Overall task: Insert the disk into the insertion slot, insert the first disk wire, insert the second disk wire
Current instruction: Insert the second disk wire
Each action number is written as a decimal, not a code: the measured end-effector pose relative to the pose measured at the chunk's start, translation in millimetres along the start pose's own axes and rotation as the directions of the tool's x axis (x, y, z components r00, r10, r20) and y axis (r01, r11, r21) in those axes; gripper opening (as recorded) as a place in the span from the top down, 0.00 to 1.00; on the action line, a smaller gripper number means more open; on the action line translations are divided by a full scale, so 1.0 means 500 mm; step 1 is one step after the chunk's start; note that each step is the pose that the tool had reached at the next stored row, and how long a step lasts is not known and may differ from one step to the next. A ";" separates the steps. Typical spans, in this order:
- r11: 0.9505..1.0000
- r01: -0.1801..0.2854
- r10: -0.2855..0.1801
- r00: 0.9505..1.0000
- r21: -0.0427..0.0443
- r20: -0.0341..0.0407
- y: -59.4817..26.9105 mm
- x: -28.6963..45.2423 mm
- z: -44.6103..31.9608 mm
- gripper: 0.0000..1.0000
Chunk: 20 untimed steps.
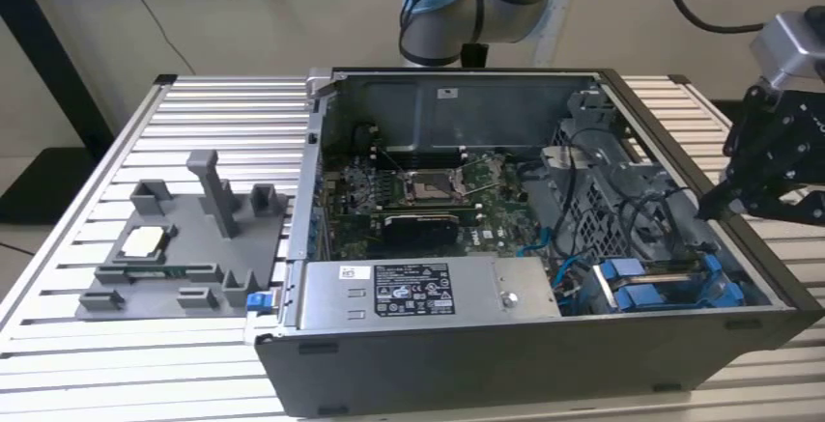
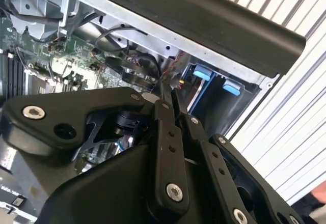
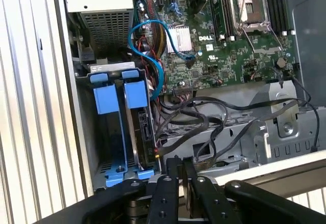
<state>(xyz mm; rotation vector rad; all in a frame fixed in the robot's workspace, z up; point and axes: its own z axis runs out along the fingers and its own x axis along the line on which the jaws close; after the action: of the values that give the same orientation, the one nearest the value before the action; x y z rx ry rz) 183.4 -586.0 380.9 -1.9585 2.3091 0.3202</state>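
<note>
The disk stands on edge inside the insertion slot, held in its bright blue carrier. In the exterior view the blue carrier sits in the case's front corner on the exterior view's right. Loose black wires run across the bay beside the disk. My gripper hangs above the case's wall on the exterior view's right, a little away from the disk. In both wrist views its fingers lie nearly closed with a small gap between them; the gripper tip is just over the black wires.
The open computer case lies on a slatted aluminium table. Inside are the green motherboard, a silver power supply and blue cables. A grey fixture plate lies on the exterior view's left.
</note>
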 end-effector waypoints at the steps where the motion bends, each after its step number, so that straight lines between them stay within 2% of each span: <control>1: 1.000 0.000 0.000 1.000 0.000 0.000 0.004 0.000 -0.002 0.84; 8: 1.000 0.000 0.000 1.000 0.000 0.000 0.008 0.000 -0.003 0.84; 10: 1.000 0.000 0.000 1.000 0.001 0.000 0.015 0.001 -0.003 0.84; 14: 1.000 0.001 -0.001 1.000 0.004 0.001 0.042 0.000 0.001 0.84; 20: 1.000 0.003 -0.003 1.000 0.014 0.002 0.083 0.007 0.003 0.84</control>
<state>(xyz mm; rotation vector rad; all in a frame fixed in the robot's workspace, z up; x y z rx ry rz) 142.1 -582.5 382.7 -1.9542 2.3001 0.3045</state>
